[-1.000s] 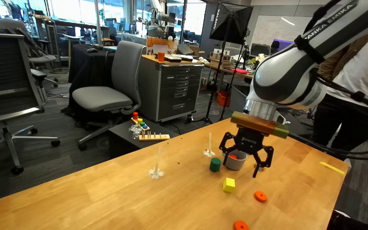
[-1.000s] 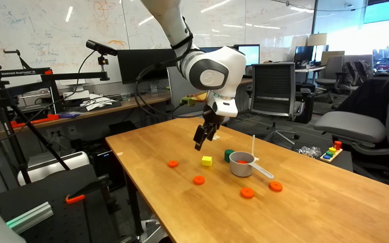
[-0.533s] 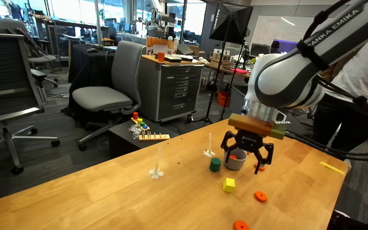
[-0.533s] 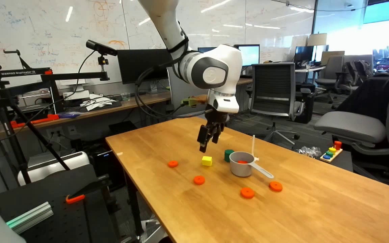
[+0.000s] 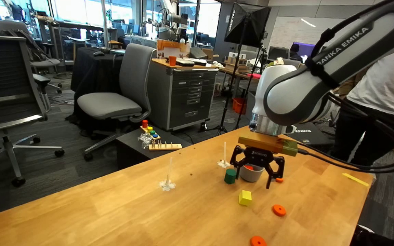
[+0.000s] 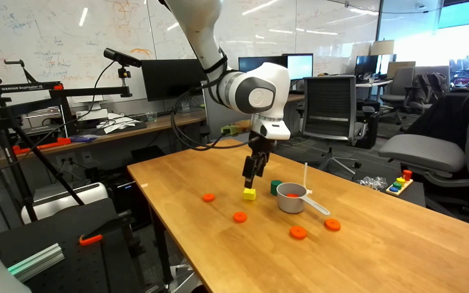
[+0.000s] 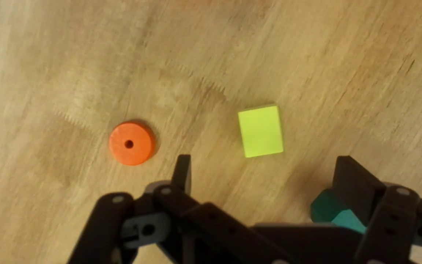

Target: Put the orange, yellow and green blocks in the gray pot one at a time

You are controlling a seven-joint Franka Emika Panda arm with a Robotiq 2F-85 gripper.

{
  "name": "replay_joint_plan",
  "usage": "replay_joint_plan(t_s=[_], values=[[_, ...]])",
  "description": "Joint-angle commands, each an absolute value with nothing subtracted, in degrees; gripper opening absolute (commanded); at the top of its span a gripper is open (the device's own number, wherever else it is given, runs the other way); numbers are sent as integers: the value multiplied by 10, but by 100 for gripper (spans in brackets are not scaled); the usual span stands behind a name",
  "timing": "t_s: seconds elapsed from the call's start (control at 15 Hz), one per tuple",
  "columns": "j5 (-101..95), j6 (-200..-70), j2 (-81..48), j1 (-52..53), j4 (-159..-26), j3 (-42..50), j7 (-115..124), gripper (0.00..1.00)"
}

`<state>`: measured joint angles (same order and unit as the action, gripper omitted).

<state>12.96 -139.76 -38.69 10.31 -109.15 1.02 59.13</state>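
Wrist view is showing my black two-fingered claw [image 7: 264,163] spread wide, holding nothing. The yellow cube [image 7: 261,131] is sitting on the wooden table [image 5: 132,212], forward of my jaws; I should be centring over it, turning slightly to square up, clearing the green cylinder [image 5: 230,176].

In an exterior view, the cube [image 6: 249,194], on the table [image 6: 381,260], has the pot [image 6: 289,205] at three o'clock and a disc [image 6: 209,197] at nine, with another disc [image 6: 240,217] between six and seven. Around the pot there, the cylinder [image 6: 275,188] stands near at ten, a peg [image 6: 305,175] at one, a third disc [image 6: 332,224] at four, just past the tip of the handle [image 6: 318,206], and a fourth disc [image 6: 298,232] at six. A piece [image 6: 292,195] sits inside the pot. In the wrist view, the cube lies at twelve o'clock from the gripper [image 7: 264,163] and the cylinder at four, partly behind a finger [image 7: 357,187].
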Motion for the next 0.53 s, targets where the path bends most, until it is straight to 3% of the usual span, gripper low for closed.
replay_joint_plan(t_s=[0.0,0.47], values=[[105,-1374,-432,109,-1024,12,577,100],[93,-1354,-475,127,-957,10,577,100]])
